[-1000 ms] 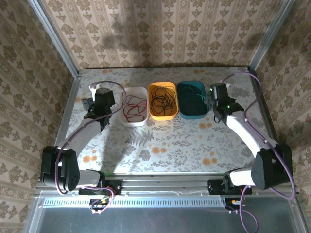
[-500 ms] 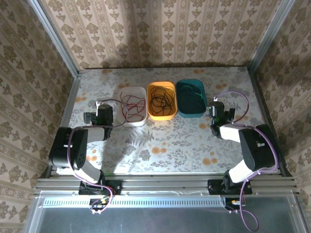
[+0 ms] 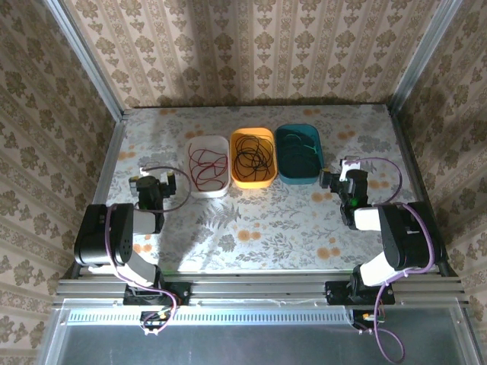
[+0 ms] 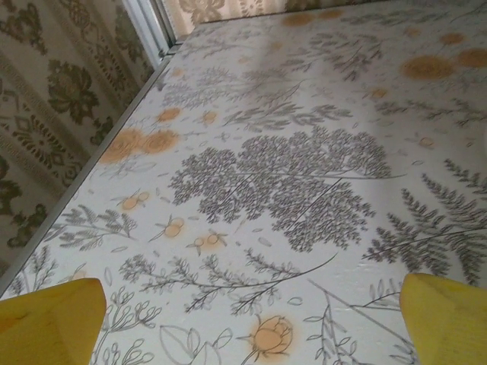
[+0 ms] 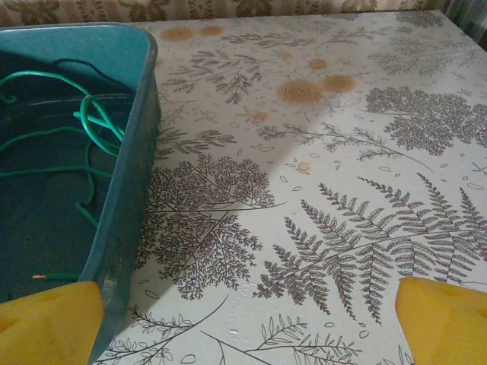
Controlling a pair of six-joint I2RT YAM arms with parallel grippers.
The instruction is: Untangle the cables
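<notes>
Progress: by the look of it, the job is done or close to it. The cables lie sorted by colour, one colour to a bin, and none is seen loose on the table (image 3: 259, 228).
Left to do: little, if anything (whether strands inside any one bin are knotted among themselves is too fine to tell from above).
White bin (image 3: 209, 192): red cables (image 3: 207, 163), in loose loops; leftmost of the row.
Orange bin (image 3: 255, 184): black cables (image 3: 253, 154), a denser coil; middle of the row, just beside its neighbours.
Teal bin (image 5: 133, 175): green cables (image 5: 93, 115), looped across the floor of the bin, with one bare copper end showing near the close corner.
Left gripper (image 4: 247, 323): fingers spread wide, nothing between them, over bare patterned table near the left wall, apart from the white bin.
Right gripper (image 5: 243, 327): fingers spread wide and empty, low over the table just beside the teal bin's right wall, not touching the green cables.
</notes>
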